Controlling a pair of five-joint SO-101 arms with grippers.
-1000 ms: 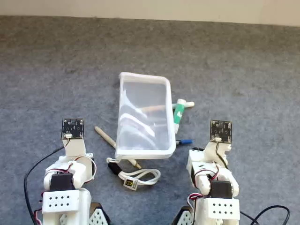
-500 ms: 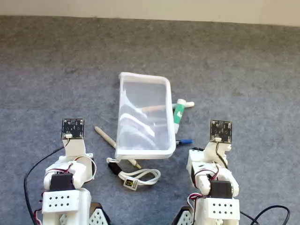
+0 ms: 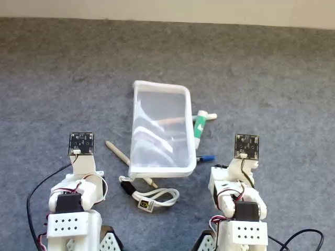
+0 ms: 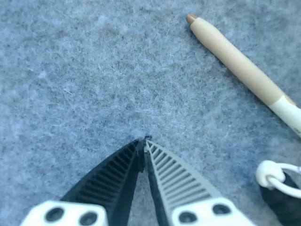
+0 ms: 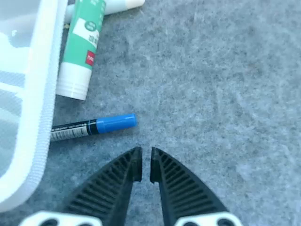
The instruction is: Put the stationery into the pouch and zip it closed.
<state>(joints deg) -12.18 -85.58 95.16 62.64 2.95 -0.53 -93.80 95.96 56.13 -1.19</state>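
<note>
A clear pouch (image 3: 160, 129) with a white zip edge lies mid-table on top of several stationery items. A beige pen (image 3: 118, 153) sticks out from under its left side; the pen (image 4: 240, 70) lies ahead of my left gripper (image 4: 145, 140), which is shut with nothing in it. A green glue stick (image 3: 199, 127) and a blue-capped marker (image 3: 205, 158) poke out on the right. My right gripper (image 5: 142, 162), slightly open and empty, sits just in front of the marker (image 5: 94, 127), with the glue stick (image 5: 83, 47) and pouch edge (image 5: 40, 99) beyond it.
A black USB stick with a white looped cord (image 3: 149, 197) lies on the grey felt in front of the pouch; its cord end (image 4: 277, 176) is beside my left gripper. A white tube (image 3: 207, 115) lies behind the glue stick. Open felt surrounds the cluster.
</note>
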